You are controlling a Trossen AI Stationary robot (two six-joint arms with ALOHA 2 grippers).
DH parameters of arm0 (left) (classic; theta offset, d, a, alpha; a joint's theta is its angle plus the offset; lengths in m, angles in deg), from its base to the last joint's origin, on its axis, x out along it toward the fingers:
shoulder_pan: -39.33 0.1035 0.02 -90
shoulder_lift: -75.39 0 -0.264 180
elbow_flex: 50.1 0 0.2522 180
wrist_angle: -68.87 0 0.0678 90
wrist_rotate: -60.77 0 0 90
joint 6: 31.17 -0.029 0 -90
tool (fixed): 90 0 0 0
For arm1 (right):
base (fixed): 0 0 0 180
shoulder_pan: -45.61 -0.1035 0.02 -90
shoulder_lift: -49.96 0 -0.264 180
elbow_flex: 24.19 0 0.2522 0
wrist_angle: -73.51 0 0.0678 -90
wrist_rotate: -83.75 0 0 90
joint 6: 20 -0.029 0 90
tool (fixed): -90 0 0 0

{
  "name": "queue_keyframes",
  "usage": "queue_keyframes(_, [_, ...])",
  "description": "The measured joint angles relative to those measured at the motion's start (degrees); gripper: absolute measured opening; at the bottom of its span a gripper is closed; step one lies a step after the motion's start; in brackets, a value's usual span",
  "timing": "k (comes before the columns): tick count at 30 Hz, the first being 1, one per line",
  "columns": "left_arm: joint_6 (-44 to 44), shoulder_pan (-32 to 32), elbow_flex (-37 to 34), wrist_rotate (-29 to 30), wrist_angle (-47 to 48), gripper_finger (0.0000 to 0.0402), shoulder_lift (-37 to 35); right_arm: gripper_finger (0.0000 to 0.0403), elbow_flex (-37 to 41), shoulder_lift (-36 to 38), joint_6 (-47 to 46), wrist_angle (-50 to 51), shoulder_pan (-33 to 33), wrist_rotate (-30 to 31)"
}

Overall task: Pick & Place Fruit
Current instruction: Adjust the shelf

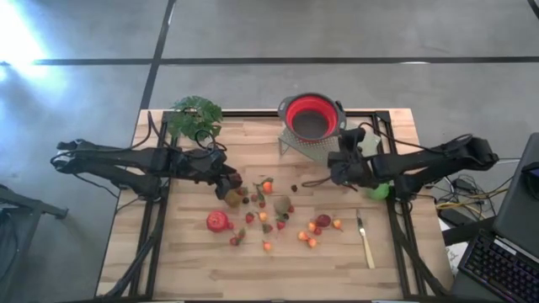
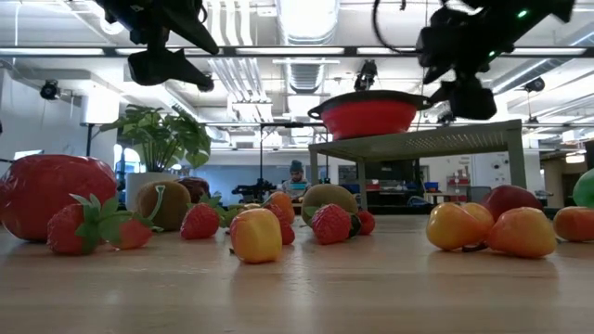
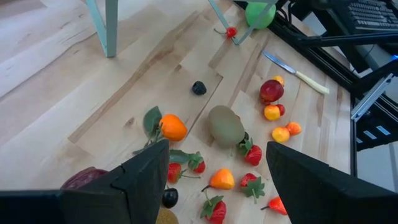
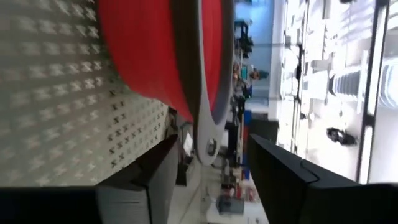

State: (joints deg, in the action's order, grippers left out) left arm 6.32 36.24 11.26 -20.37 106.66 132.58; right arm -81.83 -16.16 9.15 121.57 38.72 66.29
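Where overhead blurs, kiwi distinct.

The fruit lies spread over the middle of the table, with only small gaps between pieces. At 12 o'clock from the pile, a red bowl sits up on a grey rack, so the far side is blocked there. At 10 o'clock stands a leafy plant. At 4 o'clock lies a knife. The near edge, at 6 o'clock, is bare wood with lots of room. The near left corner, at 8 o'clock, is bare too.
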Motion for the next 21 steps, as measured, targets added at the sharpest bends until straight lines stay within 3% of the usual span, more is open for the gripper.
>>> queue_keyframes(9, [-0.37, 0.01, -0.02, -0.02, 0.09, 0.0273, 0.00, 0.0202, 0.00, 7.40, -6.38, 3.71, -11.83, -7.62])
queue_keyframes(21, [-8.94, -0.11, -0.04, -1.51, 0.17, 0.0273, 0.00, 0.0161, 0.02, 10.54, -24.89, 2.30, -29.51, -22.83])
